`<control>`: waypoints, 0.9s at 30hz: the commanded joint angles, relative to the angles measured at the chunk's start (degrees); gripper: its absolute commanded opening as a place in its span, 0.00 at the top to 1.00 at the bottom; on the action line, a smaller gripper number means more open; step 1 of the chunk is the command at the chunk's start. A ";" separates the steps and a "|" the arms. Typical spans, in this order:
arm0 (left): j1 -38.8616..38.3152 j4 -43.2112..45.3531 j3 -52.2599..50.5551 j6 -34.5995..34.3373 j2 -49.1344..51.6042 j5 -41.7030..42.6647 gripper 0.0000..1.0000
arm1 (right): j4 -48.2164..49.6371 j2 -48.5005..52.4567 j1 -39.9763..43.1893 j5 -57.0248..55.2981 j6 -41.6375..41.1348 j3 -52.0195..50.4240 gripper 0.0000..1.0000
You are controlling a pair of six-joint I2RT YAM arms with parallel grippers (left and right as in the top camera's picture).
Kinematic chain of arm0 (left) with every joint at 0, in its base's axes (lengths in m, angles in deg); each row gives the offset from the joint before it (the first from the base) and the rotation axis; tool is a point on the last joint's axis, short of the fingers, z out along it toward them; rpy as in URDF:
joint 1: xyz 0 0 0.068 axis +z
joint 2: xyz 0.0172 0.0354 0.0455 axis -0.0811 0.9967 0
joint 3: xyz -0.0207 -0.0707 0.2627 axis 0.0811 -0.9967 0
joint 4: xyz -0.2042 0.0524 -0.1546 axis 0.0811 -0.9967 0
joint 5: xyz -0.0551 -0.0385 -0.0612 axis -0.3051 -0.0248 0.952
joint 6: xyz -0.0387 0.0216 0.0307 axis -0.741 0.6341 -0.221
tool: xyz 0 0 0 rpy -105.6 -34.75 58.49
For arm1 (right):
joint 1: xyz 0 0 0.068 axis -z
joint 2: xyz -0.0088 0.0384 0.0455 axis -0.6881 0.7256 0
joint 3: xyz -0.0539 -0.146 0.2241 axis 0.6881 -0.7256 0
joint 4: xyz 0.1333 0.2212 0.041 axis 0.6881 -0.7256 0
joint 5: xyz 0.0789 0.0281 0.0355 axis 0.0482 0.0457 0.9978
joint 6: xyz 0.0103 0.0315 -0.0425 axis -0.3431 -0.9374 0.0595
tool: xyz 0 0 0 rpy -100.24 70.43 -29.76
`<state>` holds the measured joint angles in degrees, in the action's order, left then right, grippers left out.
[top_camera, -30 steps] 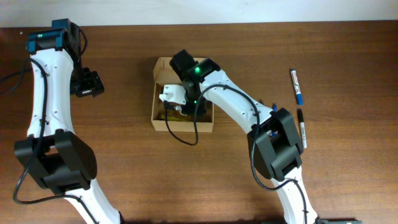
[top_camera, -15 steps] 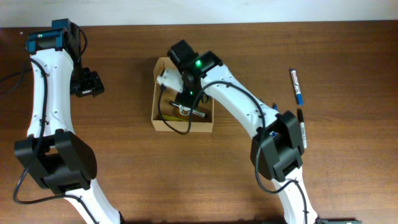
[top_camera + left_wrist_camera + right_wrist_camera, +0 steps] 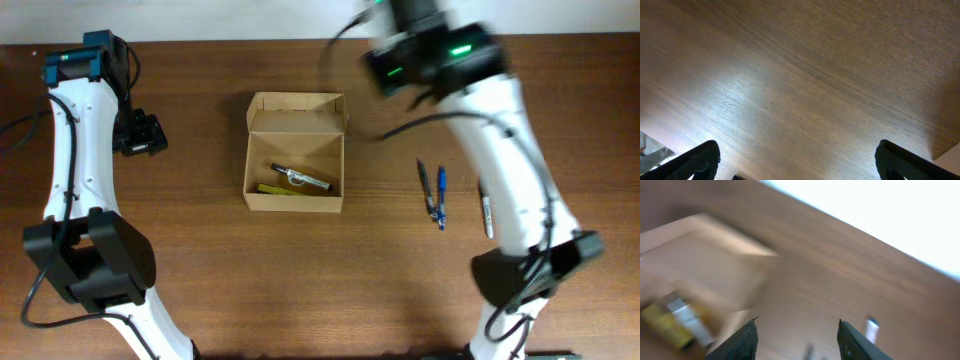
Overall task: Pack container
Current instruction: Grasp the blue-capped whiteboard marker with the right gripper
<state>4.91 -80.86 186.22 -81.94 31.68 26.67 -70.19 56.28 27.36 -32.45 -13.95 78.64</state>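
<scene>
container (image 3: 295,204), a small tan cardboard box with its flap lid open, sits mid-table holding a black marker (image 3: 300,179) and a yellow pen (image 3: 272,189); between picks, i judge.
next calls for reaching the loose blue pens (image 3: 435,192) to the box's right. right gripper (image 3: 797,340) raised and blurred, jaws partly apart, empty; left gripper (image 3: 797,160) over bare wood, jaws wide.

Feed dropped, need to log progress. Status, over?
Left gripper open over bare table. Right gripper open, empty, away from container. Its flap up, black marker and yellow item inside. Pens loose on table to its right; opening unobstructed.
</scene>
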 commanded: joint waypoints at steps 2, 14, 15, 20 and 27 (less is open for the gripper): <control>0.35 0.11 -0.17 0.48 0.48 0.00 0.00 | 1.22 2.82 11.91 5.05 -4.15 -2.78 0.48; 0.35 0.11 -0.17 0.48 0.48 0.00 0.00 | 1.88 17.33 22.67 6.47 -2.36 -5.57 0.49; 0.35 0.11 -0.17 0.48 0.48 0.00 0.00 | 1.88 18.34 22.88 6.47 -2.36 -5.57 0.49; 0.35 0.11 -0.17 0.48 0.48 0.00 0.00 | 2.25 22.86 23.67 5.44 0.98 -5.79 0.50; 0.35 0.11 -0.17 0.48 0.48 0.00 0.00 | 4.24 25.86 25.64 5.44 4.17 -8.50 0.58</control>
<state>4.91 -80.84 186.22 -81.94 31.68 26.69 -66.89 81.02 51.40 -26.95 -11.72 72.41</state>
